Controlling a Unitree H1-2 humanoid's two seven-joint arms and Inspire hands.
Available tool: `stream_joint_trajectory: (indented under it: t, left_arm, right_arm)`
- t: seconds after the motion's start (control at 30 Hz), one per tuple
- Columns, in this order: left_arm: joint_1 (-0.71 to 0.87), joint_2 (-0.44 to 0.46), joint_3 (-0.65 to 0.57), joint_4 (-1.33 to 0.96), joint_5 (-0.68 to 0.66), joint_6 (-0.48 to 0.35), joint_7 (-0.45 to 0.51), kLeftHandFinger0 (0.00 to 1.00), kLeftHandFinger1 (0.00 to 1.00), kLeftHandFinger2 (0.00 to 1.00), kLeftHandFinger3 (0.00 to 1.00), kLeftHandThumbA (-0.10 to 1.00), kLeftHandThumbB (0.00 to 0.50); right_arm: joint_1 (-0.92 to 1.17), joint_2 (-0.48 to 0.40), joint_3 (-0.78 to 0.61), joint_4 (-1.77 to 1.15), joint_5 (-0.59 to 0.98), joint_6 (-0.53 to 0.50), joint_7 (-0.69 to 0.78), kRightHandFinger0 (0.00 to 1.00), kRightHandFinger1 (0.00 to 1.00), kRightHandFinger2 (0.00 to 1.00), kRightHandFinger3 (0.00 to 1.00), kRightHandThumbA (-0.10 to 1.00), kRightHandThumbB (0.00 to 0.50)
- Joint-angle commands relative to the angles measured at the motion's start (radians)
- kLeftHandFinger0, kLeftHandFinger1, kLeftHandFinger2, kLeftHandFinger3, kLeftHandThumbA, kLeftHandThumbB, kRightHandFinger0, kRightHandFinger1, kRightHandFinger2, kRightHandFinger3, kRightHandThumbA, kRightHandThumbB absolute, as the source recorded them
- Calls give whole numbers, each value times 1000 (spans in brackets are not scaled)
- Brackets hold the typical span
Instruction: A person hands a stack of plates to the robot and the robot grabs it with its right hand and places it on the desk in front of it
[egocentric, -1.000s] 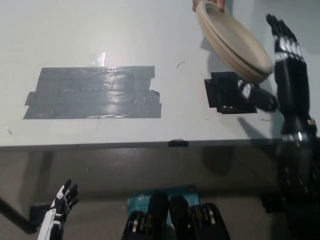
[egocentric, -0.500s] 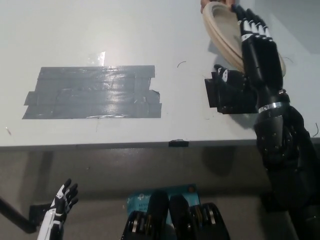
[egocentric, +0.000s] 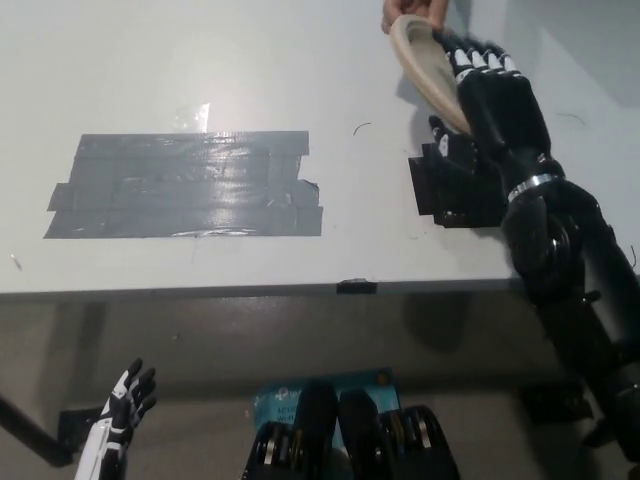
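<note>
A pale grey desk (egocentric: 200, 60), patched with grey duct tape (egocentric: 185, 185) and a black tape square (egocentric: 430, 190), serves as the handover point. At its far right, a person's hand (egocentric: 408, 12) holds a stack of plates (egocentric: 420, 60) above the surface, seemingly tilted to offer its rim. The right hand (egocentric: 495, 95) pinches it, fingers (egocentric: 480, 65) together on top and thumb beneath. The left hand (egocentric: 120, 415) hangs below the desk edge, fingers spread and empty.

Right hand (egocentric: 495, 100): black, pale bands across the fingers (egocentric: 478, 62), silver ring (egocentric: 530, 185) at the wrist, then a bulky black right arm (egocentric: 575, 290). Near left, the left hand (egocentric: 118, 420): white, black-tipped.
</note>
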Motion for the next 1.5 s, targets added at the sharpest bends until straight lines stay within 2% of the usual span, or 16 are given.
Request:
stream_joint_trajectory:
  t: [0.0, 0.03, 0.2, 0.27, 0.37, 0.53, 0.67, 0.77, 0.9, 1.07, 1.13, 1.17, 1.3, 1.33, 1.37, 1.47]
  left_arm:
    - [-8, 7, -1, -20, 7, -34, 1, 1000, 1000, 1000, 1000, 1000, 290]
    - [-8, 6, -1, -19, 4, -35, 0, 1000, 1000, 1000, 1000, 1000, 286]
    - [-7, 8, -5, -26, 14, -36, 0, 1000, 1000, 1000, 1000, 1000, 281]
    - [-9, 8, -6, -28, 14, -29, -2, 1000, 1000, 1000, 1000, 1000, 272]
    - [-13, 11, -4, -34, 14, -12, -2, 1000, 1000, 1000, 1000, 1000, 278]
    - [-16, 16, -7, -38, 19, -5, -6, 1000, 1000, 1000, 1000, 1000, 290]
    - [-27, 17, -6, -33, 24, -5, -4, 1000, 1000, 1000, 1000, 1000, 266]
    - [1, 13, -11, -40, 42, -6, 0, 1000, 1000, 1000, 1000, 1000, 281]
    - [-15, 17, -12, -38, 65, -13, 7, 1000, 1000, 1000, 1000, 1000, 298]
    - [-13, 16, -13, -43, 62, -6, 0, 1000, 1000, 1000, 1000, 1000, 282]
    - [-15, 16, -13, -42, 49, -11, -6, 1000, 1000, 1000, 1000, 1000, 275]
    - [-14, 16, -12, -42, 45, -12, -7, 1000, 1000, 1000, 1000, 1000, 278]
    - [-11, 14, -17, -40, 63, -19, -1, 1000, 1000, 1000, 1000, 1000, 267]
    - [-2, 15, -17, -45, 58, -15, -5, 1000, 1000, 1000, 1000, 1000, 277]
    - [4, 15, -17, -49, 56, -11, -6, 1000, 1000, 1000, 1000, 1000, 277]
    - [-13, 14, -17, -44, 59, -12, -1, 1000, 1000, 1000, 1000, 1000, 271]
  right_arm:
    - [-33, -17, -24, -23, -2, 48, -31, 0, 23, 160, 282, 647, 28]
    - [-24, -10, -26, -47, -4, 59, -35, 0, 7, 220, 282, 686, 6]
    - [-10, -1, -27, -76, -33, 57, -108, 0, 38, 355, 211, 704, 4]
    - [-7, -2, -30, -84, -35, 51, -138, 0, 54, 455, 158, 715, 14]
    - [-9, -4, -30, -89, -39, 50, -157, 0, 134, 545, 233, 742, 14]
    - [1, -9, -34, -120, -45, 47, -171, 0, 138, 518, 359, 767, 18]
    - [-4, -14, -43, -135, -47, 24, -219, 0, 166, 523, 398, 714, 21]
    - [17, -19, -53, -202, -35, 7, -223, 0, 100, 438, 353, 638, 27]
    - [-3, -41, -56, -253, -53, 0, -224, 0, 109, 428, 275, 612, 49]
    - [7, -54, -59, -245, -38, -8, -225, 0, 70, 387, 242, 506, 50]
    - [17, -56, -57, -222, -33, -4, -222, 0, 52, 368, 261, 539, 36]
    - [22, -56, -54, -210, -34, 0, -220, 0, 51, 369, 291, 548, 36]
    - [42, -60, -30, -147, -55, 7, -225, 0, 14, 356, 220, 560, 21]
    - [53, -58, -26, -126, -47, -12, -240, 0, 2, 355, 190, 464, 40]
    - [61, -58, -20, -100, -42, -26, -251, 0, 0, 354, 185, 435, 41]
    - [51, -56, 3, 8, -48, -29, -261, 0, 3, 375, 174, 431, 42]
